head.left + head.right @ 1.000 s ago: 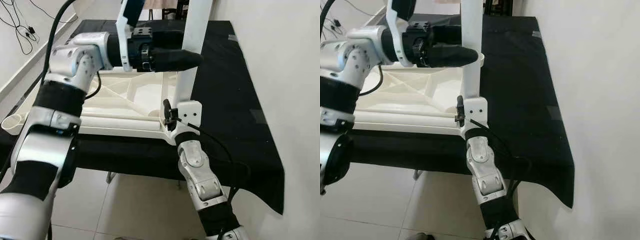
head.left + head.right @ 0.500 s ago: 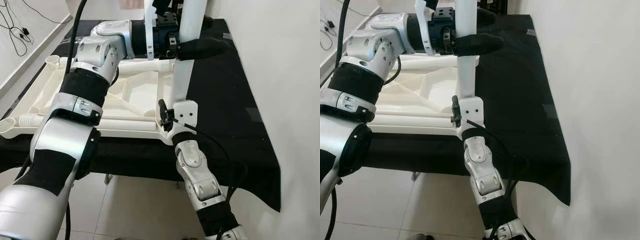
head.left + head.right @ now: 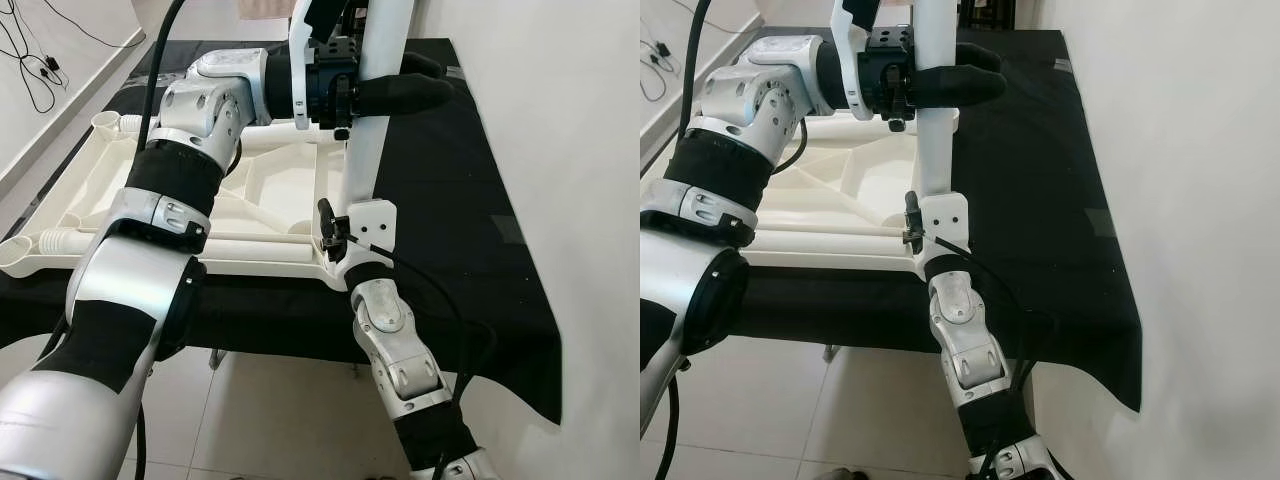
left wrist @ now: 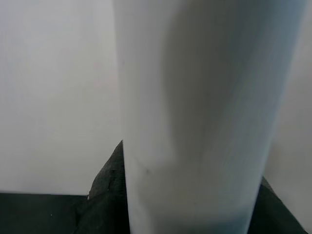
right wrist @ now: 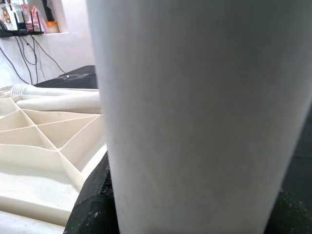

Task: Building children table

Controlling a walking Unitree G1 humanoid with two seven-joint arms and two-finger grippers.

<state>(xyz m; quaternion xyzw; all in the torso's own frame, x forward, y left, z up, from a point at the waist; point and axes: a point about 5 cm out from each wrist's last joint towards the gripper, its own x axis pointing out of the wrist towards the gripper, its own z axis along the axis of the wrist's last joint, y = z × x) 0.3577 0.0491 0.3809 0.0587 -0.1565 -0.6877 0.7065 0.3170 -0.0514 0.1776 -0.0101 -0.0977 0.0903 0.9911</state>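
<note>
A cream plastic table top lies upside down on a black-draped table. A white table leg stands upright at its near right corner. My left gripper is shut on the leg high up, one black finger in front of it and one behind. In the left wrist view the leg runs between the fingers. My right gripper is shut on the leg just above the corner socket, behind its white wrist mount; the leg sits between its black pads.
Loose white leg tubes lie in the table top at the near left and along the far side. A white wall stands close on the right. Tiled floor lies below the table's front edge. Cables hang at the far left.
My left gripper has moved across to the leg and its fingers now straddle it. The head view has shifted. The leg and the right gripper have stayed put.
</note>
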